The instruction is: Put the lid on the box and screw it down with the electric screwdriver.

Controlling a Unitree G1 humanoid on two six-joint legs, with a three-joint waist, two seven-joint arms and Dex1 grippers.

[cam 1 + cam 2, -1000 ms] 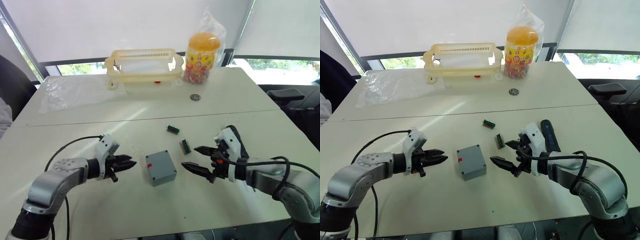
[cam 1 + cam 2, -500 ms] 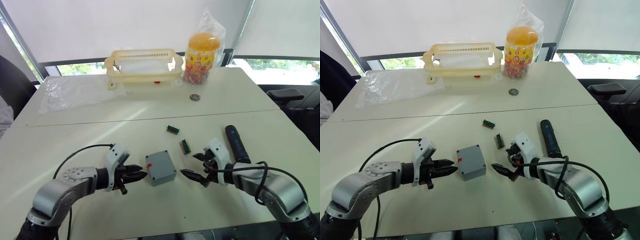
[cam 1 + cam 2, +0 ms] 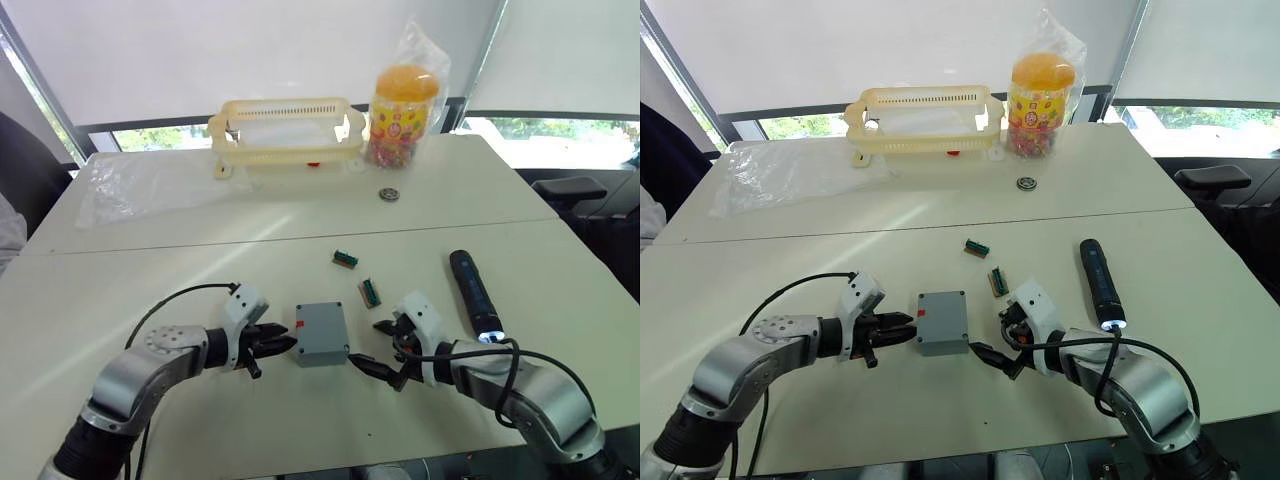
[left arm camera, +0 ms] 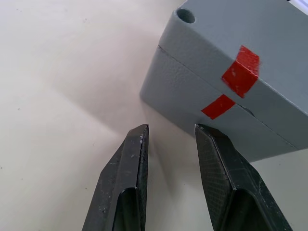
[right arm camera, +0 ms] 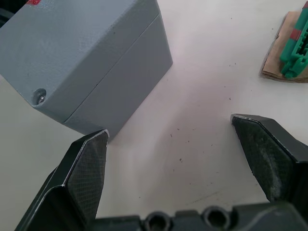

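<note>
The grey box (image 3: 321, 335) stands mid-table with the lid (image 4: 240, 43) sitting on it; a seam and red tape (image 4: 239, 65) cross its left side. My left gripper (image 3: 285, 343) lies low on the table just left of the box, open only a narrow gap with nothing between its fingers (image 4: 130, 159). Off the box's right corner my right gripper (image 3: 370, 345) is wide open and empty, one fingertip (image 5: 91, 149) close to the corner with a screw (image 5: 41, 96). Further right, the dark electric screwdriver (image 3: 474, 292) lies on the table, a white light at its near tip.
Two small green pieces (image 3: 346, 259) (image 3: 370, 292) lie just behind the box. At the back stand a yellow slotted basket (image 3: 288, 130) and a candy jar in a plastic bag (image 3: 402, 103), with a small round metal part (image 3: 390, 194) and a clear plastic sheet (image 3: 150, 185) nearby.
Both grippers have moved inward and down to either side of the box. The box has turned a little squarer to me. The right arm's move uncovered the screwdriver.
</note>
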